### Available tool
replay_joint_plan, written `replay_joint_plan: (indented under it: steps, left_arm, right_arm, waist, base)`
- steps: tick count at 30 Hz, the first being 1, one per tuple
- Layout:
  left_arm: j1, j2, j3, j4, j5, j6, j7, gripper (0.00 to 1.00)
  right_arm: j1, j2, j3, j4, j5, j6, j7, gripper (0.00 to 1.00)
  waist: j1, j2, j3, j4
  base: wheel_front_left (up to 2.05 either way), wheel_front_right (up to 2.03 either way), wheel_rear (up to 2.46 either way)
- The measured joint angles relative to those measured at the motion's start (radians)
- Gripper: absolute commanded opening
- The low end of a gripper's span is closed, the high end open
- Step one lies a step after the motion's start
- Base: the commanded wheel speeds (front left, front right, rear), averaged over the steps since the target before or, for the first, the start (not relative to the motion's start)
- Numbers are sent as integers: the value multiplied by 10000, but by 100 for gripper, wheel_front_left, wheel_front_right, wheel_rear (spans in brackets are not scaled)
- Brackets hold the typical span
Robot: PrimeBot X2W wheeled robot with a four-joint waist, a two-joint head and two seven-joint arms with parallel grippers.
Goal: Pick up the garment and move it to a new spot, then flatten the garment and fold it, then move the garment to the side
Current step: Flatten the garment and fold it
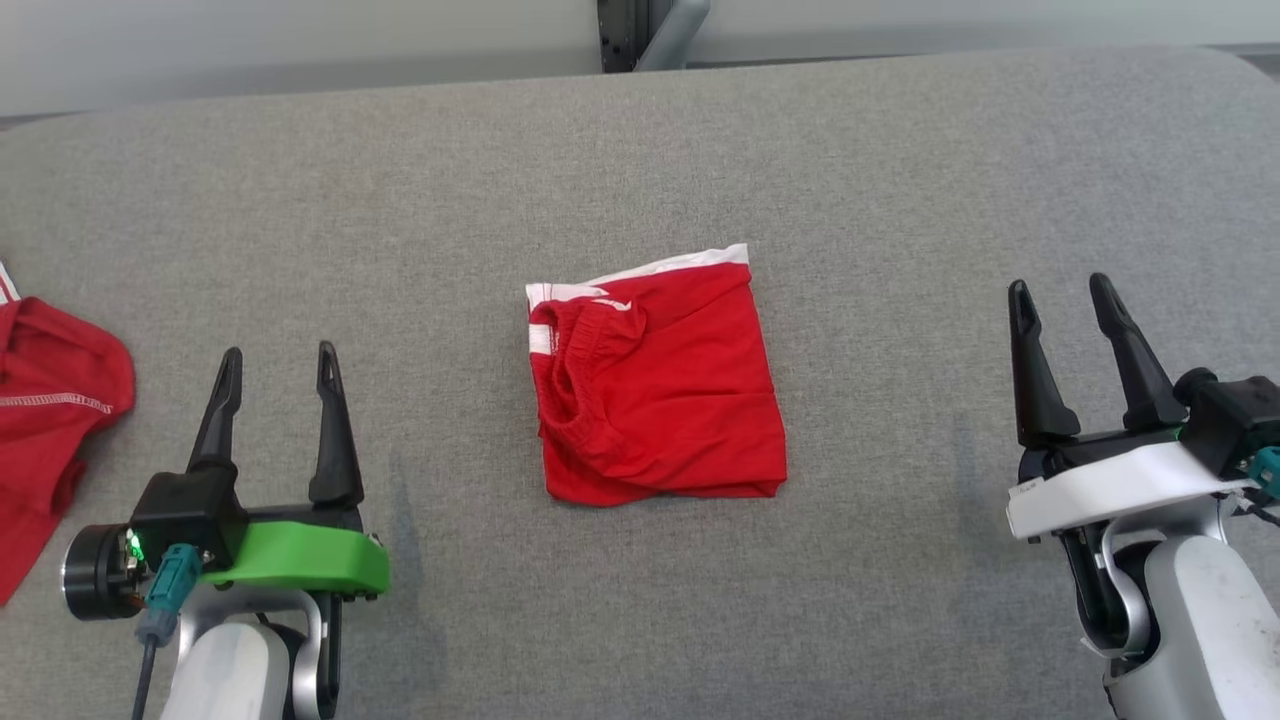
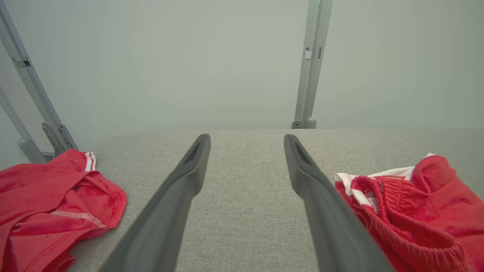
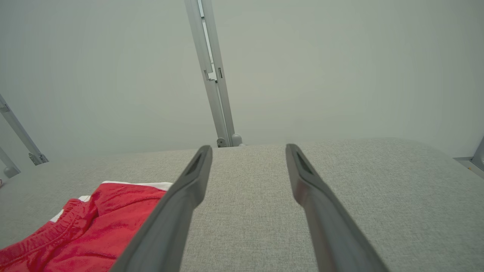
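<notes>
Red folded garment (image 1: 655, 385) lay, almost square, at the middle of the grey tabletop (image 1: 900, 180). It was at 3 o'clock from the left pincer (image 1: 279, 350) and near 9 o'clock from the right pincer (image 1: 1059, 282); both stood open and empty, the left seemingly a little nearer.

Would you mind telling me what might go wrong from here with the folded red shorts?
1. The folded red shorts are bunched at the waistband side; a one-sided pinch may undo the fold when they are moved.
2. A second red garment lies near the open left gripper; shifting the shorts that way could mix or snag the two.
</notes>
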Motion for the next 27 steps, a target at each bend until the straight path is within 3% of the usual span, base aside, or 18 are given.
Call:
replay_joint_plan:
  steps: [18,27]
  left_arm:
    - [1767,192,-282,-798,-194,209,769,100]
    - [1976,276,-412,-1060,-194,253,959,100]
  right_arm:
    - [1590,23,-163,-128,-502,0,514,100]
    - [1948,121,-314,-537,-617,0,821,100]
  waist:
    - [0,0,-1804,-188]
    - [-1,0,-2021,-183]
  base:
    - [0,0,0]
    - [0,0,0]
